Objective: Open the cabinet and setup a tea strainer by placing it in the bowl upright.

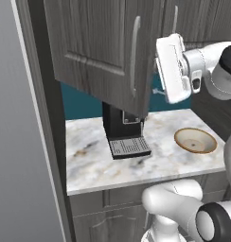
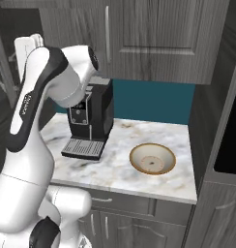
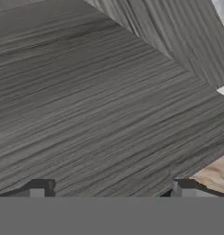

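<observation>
since the cabinet door is swung partway out with the gripper spread wide and holding nothing right up against the wood, a careless swing could bang that door; bowl waits on the counter; can't spot the strainer.

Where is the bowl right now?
The bowl sits on the marble counter, to the right of the black coffee machine in both base views, below the closed right cabinet door.
</observation>
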